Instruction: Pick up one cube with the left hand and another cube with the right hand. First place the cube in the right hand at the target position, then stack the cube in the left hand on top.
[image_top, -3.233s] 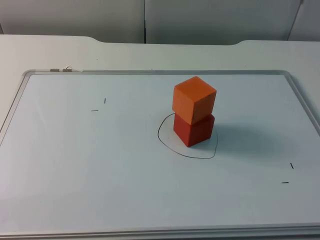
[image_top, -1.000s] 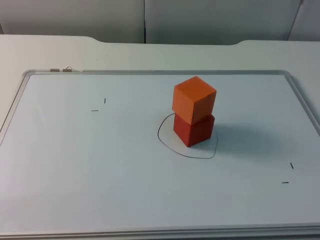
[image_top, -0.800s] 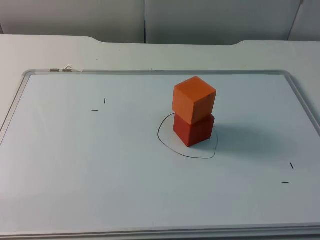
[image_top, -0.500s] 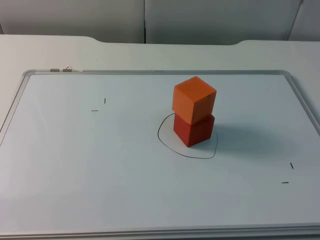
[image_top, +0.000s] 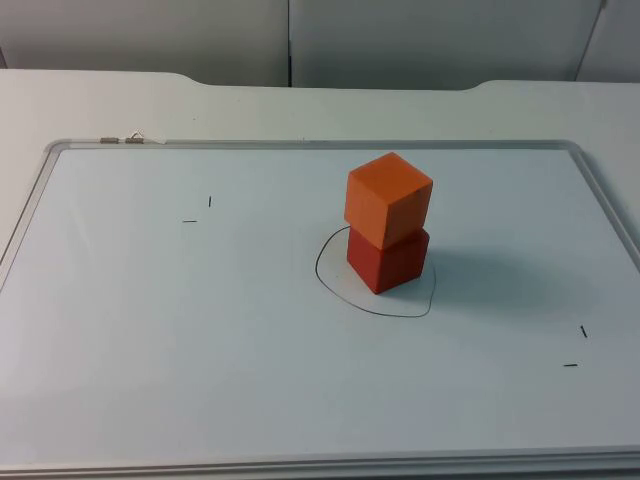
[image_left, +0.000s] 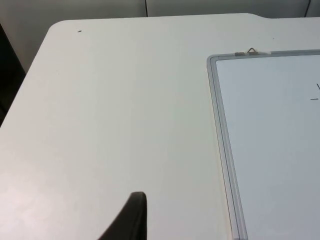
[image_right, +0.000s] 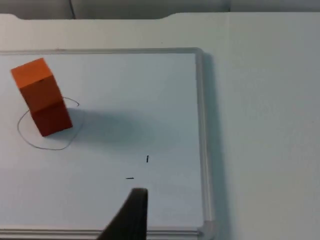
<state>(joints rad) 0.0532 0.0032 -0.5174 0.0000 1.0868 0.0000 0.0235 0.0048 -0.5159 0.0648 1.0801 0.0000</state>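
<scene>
- Nothing is moving between the earlier top views and now: the two cubes are sitting exactly where they were, and no arm is entering the top view.
- Left pincer is hanging over bare tabletop, off the whiteboard's left frame edge, well apart from the stack. One black fingertip is showing; cannot tell whether the fingers are spread or pressed together. This arm is waiting.
- Two small pen ticks are lying on the board's left half, nothing on them.
- Orange cube is resting on the red cube, turned slightly against it so its corners are overhanging a little. Red cube is standing inside the drawn outline, toward its upper part. Judging from this, the stack is looking done.
- Right pincer is hovering high up, outside the top view, well apart from the stack. Holding nothing that is visible; cannot tell how its fingers are standing.
- Risk, as a guess: the twisted top cube is having less than full footing, so a tabletop jolt or an arm sweeping across the board could be sliding or toppling it.
- Second risk: any re-approach for adjusting could be nudging the red cube across the outline.
</scene>
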